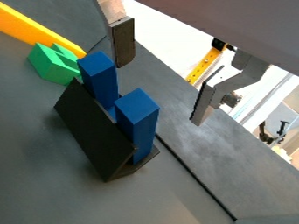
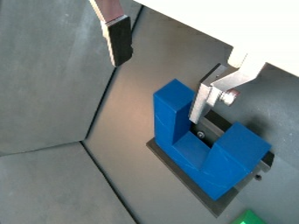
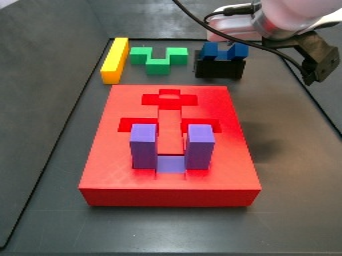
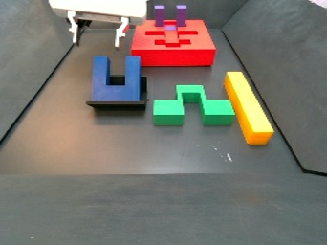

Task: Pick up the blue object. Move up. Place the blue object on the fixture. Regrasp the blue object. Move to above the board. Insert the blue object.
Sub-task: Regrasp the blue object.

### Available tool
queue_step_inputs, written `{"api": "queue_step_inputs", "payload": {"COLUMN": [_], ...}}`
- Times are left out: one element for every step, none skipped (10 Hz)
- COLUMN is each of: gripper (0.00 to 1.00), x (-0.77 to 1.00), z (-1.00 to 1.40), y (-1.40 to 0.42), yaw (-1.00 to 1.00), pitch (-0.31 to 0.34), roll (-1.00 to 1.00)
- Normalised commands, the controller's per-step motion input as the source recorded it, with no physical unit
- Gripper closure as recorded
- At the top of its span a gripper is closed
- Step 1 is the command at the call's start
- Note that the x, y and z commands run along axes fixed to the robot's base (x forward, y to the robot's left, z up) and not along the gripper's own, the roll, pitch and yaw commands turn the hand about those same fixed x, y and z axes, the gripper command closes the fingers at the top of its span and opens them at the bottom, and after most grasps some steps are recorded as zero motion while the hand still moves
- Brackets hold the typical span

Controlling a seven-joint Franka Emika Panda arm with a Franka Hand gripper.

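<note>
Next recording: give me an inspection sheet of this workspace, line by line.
Surface: dark grey floor, bare around the pieces.
Job's things: blue object rests on the fixture, prongs up; board lies flat with open cutouts.
Clutter: purple block stands in the board; green block and yellow bar lie on the floor.
Grippers: gripper open, holding nothing, beside the blue object, fingers clear of it.
Cables: a dark cable runs along the arm.
Surroundings: dark walls enclose the floor.

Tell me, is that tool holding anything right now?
Nothing. The tool is open and empty, off to one side of the blue object, which rests on the fixture.
</note>
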Motion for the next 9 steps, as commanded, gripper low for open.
{"api": "queue_step_inputs", "payload": {"gripper": [0.00,0.00,0.00,0.00,0.00,0.00,0.00,0.00,0.00], "x": [0.32,0.36,0.33,0.37,0.39,0.35,0.29,0.24,0.14], "z": [-0.17,-0.40,-0.41,-0.39,-0.35,-0.26,-0.19,-0.17,-0.12], "y": [0.01,0.00,0.05,0.05,0.09,0.16,0.23,0.19,0.10], "yaw": [-0.05,-0.11,-0.11,-0.10,-0.09,-0.09,-0.07,-0.04,0.00], "pitch": [0.211,0.251,0.254,0.274,0.289,0.280,0.251,0.197,0.100], "roll": [0.00,0.20,0.12,0.12,0.08,0.00,0.00,0.00,0.00]}}
